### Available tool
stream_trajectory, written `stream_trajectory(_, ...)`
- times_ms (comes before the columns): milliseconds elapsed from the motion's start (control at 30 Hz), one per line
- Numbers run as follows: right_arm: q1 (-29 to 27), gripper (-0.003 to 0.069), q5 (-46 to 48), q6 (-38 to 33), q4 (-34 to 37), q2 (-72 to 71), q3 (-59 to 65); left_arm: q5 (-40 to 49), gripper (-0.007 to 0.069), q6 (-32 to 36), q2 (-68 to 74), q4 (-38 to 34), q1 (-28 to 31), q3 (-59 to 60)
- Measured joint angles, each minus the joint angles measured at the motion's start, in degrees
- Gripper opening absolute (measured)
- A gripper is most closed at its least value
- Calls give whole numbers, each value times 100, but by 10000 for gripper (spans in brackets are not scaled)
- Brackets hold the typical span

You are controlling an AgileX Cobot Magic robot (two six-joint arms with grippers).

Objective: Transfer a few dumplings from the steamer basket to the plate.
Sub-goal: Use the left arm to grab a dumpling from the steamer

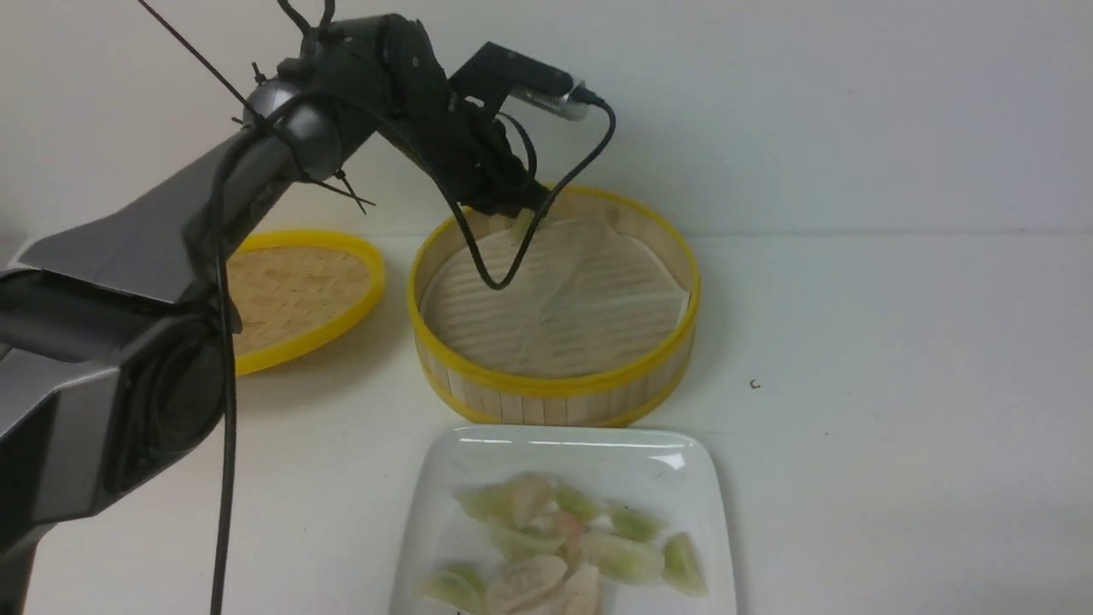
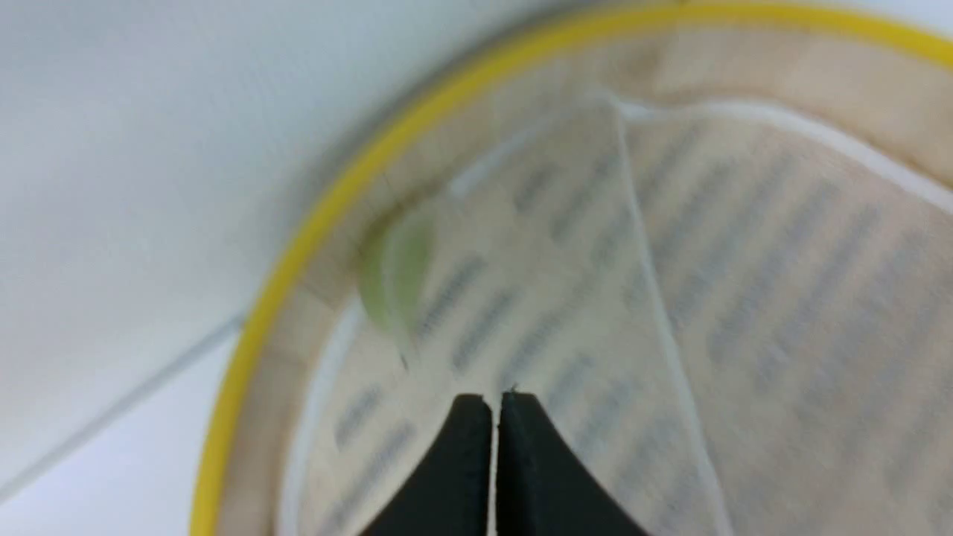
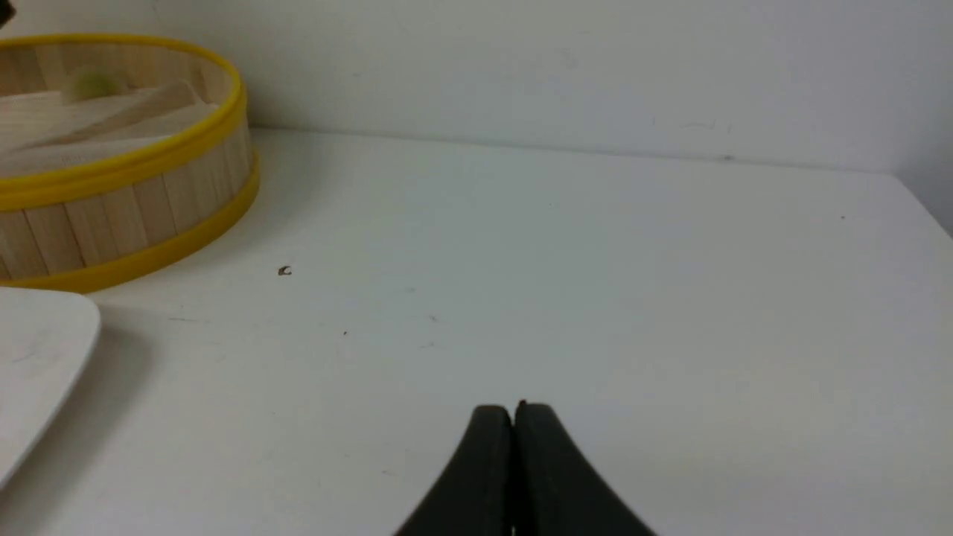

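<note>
Dumplings (image 1: pixel 559 547) already lie heaped on the near half of the plate (image 1: pixel 478 461) in the front view, green and pinkish ones touching each other. Behind the plate stands the steamer basket (image 1: pixel 555 389), its paper liner (image 1: pixel 589 299) nearly bare. The left arm reaches over the basket's far rim, with the left gripper (image 1: pixel 517 205) low at the back wall; a flat woven lid (image 1: pixel 299 295) lies to the left. The right arm is out of this view.

From the left wrist, the left gripper (image 2: pixel 495 406) shows both jaws pressed together with nothing between them, hovering over the liner. One last pale green dumpling (image 2: pixel 394 272) sits tucked against the basket's inner wall, partly under a lifted fold of the liner, near the fingertips but apart from them.

To take it well, I judge the jaws must first spread, then come down astride the dumpling's back, keeping clear of the paper so it is not pinched along, and close gently, since the skin looks soft.

From the right wrist, the right gripper (image 3: pixel 514 413) is likewise closed and empty above bare table (image 3: pixel 595 298), well apart from basket and plate.
</note>
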Motion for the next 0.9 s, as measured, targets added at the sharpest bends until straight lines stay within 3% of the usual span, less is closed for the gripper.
stream_trajectory(200,0,-15,0,0,0,0,0,-714,37,116,498,-17,0,-11)
stream_trajectory(300,0,-15,0,0,0,0,0,-1054,113,115,615,-19,0,-11)
stream_trajectory(500,0,-15,-4,0,0,0,0,-1552,374,121,825,-46,0,-11)
stream_trajectory(600,0,-15,-4,0,0,0,0,-1682,426,115,918,-111,-6,-11)
stream_trajectory(733,0,-15,-4,0,0,0,0,-1715,425,115,935,-138,-17,-11)
stream_trajectory(900,0,-15,-4,0,0,0,0,-1882,286,115,1007,-190,-23,-22)
